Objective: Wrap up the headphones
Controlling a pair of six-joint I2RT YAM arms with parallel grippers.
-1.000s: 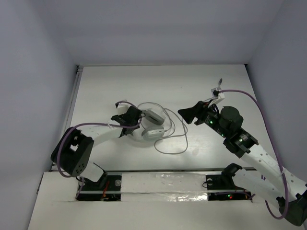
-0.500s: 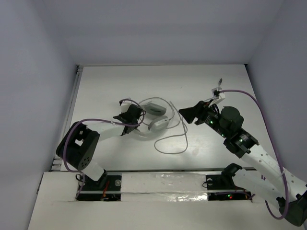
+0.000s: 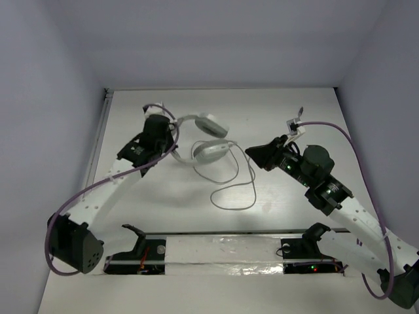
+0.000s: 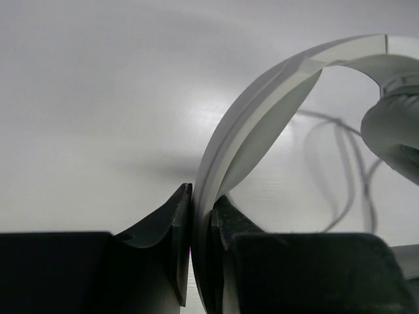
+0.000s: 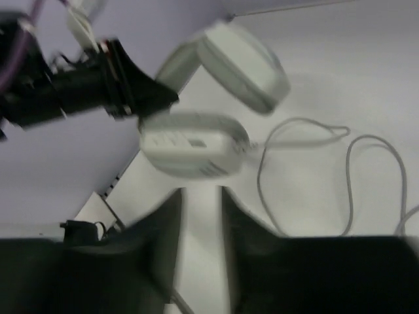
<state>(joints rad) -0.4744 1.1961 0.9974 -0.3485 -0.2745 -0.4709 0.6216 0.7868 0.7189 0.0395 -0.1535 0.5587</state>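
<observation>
The white headphones (image 3: 211, 150) hang raised over the table's middle. My left gripper (image 3: 171, 133) is shut on their curved headband (image 4: 275, 85), which runs up from between the jaws (image 4: 200, 216). One earcup (image 4: 393, 131) shows at the right edge of the left wrist view. The thin grey cable (image 3: 232, 190) trails from the lower earcup in loops on the table. My right gripper (image 3: 252, 152) stands to the right of the earcups, open, with nothing between its fingers (image 5: 200, 193). In the right wrist view the near earcup (image 5: 193, 150) lies just beyond the fingertips, and the cable (image 5: 308, 137) loops off to its right.
A thick purple robot cable (image 3: 340, 131) arcs over the right arm, another (image 3: 72, 203) follows the left arm. A metal rail (image 3: 101, 131) runs along the table's left edge. White walls close in the back and sides. A white board (image 3: 222, 245) covers the near edge.
My left gripper has shut on the headband and carried the headphones up and toward the back left. The right gripper's jaws have narrowed; that arm has barely moved.
</observation>
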